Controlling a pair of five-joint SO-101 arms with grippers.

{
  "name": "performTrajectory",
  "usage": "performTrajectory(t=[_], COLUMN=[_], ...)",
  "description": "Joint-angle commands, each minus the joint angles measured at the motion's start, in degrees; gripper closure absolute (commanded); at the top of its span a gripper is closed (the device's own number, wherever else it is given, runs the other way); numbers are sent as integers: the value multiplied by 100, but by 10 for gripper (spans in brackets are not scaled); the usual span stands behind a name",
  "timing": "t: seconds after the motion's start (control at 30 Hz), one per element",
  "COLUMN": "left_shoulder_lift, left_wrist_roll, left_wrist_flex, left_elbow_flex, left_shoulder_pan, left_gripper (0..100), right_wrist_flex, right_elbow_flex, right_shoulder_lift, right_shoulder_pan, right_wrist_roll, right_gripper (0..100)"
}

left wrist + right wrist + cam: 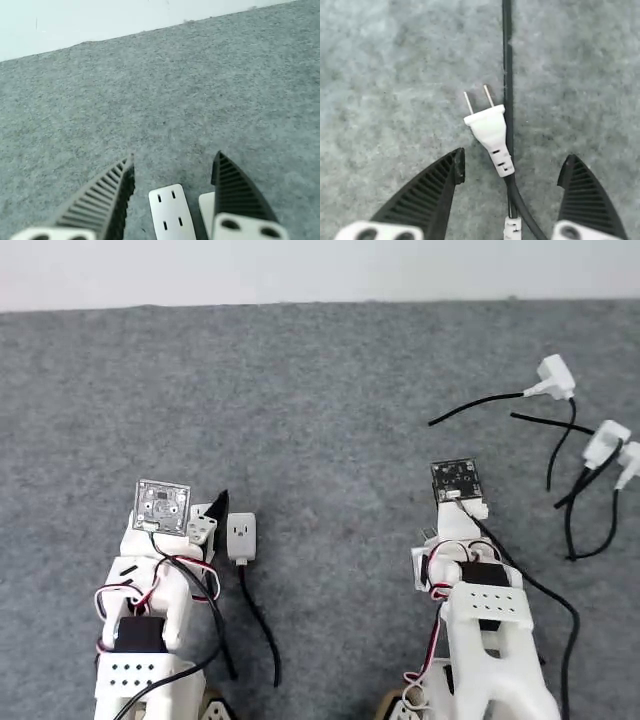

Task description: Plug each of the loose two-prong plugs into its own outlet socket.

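Between the left arm's spread jaws, a white rectangular plastic outlet socket lies flat on the grey carpeted counter. Jaws of the right arm, likewise spread, straddle a white two-prong plastic plug beside a black cord; other white corded plugs lie well apart, farther right.
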Motion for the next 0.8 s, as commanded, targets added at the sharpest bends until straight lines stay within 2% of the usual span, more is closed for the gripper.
performTrajectory(t=[0.0, 0.5, 0.77], left_shoulder_lift=[-70, -70, -70], left_wrist_roll=[62, 62, 62], left_wrist_flex=[-88, -62, -62], left_elbow_flex=[-101, -110, -110], left_shoulder_pan=[9, 18, 18], left_gripper=[756, 756, 756], right_wrist_flex=[-66, 1218, 1464], right_elbow_flex=[-281, -2857, -3666], right_shoulder_lift=[295, 3767, 4462], right_shoulder_pan=[-13, -110, -119], right_wrist_roll=[105, 105, 114], right_gripper=[710, 724, 998])
